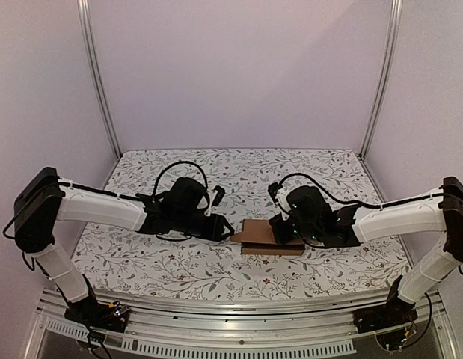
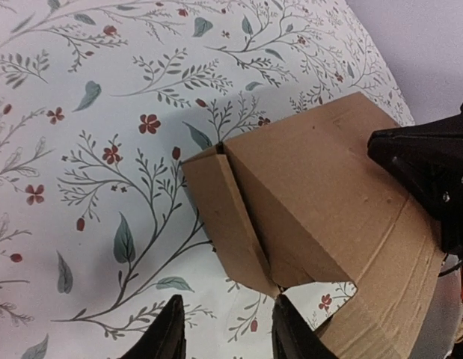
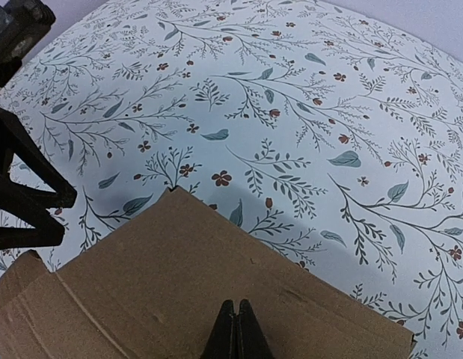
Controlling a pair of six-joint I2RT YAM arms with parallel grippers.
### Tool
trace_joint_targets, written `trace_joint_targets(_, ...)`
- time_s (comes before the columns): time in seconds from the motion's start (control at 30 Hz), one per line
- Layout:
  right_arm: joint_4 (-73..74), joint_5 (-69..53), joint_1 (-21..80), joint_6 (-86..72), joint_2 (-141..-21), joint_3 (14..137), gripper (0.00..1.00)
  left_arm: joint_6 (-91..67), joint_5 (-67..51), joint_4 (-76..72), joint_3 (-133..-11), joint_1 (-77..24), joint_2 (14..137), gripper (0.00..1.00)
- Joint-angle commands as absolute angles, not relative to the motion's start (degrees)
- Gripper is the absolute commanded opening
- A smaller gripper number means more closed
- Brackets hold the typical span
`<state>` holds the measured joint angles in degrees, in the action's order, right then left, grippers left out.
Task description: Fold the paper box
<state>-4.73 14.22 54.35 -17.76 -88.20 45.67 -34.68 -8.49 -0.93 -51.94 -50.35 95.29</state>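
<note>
The paper box is plain brown cardboard lying half folded on the floral cloth between the two arms. In the left wrist view the paper box shows a side flap standing up at its left end. My left gripper is open just short of that flap's lower corner, with only cloth between its fingers. My right gripper is shut, its tips down on the paper box's flat top panel. Seen from above, the left gripper is at the box's left end and the right gripper over its right half.
The floral tablecloth covers the table. Pale walls and two aluminium posts close in the back and sides. A metal rail runs along the near edge by the arm bases. Black cables loop above both wrists.
</note>
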Motion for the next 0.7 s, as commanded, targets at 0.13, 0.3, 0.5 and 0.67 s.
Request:
trace_joint_targets(0.13,-2.73,14.41,54.12,-17.97,-86.78,45.44,0.00,-37.94,-18.48,-5.69,-55.33,-49.66,100.90,0.37)
trace_joint_targets(0.3,-2.77,14.33,54.14,-18.21,-87.33,45.61,0.00,-39.04,-19.99,-6.15,-55.96,-49.66,103.61,0.36)
trace_joint_targets(0.5,-2.78,14.33,54.14,-18.54,-87.53,45.53,0.00,-39.97,-20.49,-6.67,-56.64,-49.66,107.12,0.35)
trace_joint_targets(0.67,-2.73,14.11,54.13,-18.72,-87.87,45.44,0.00,-40.77,-21.05,-7.34,-57.42,-49.83,109.10,0.35)
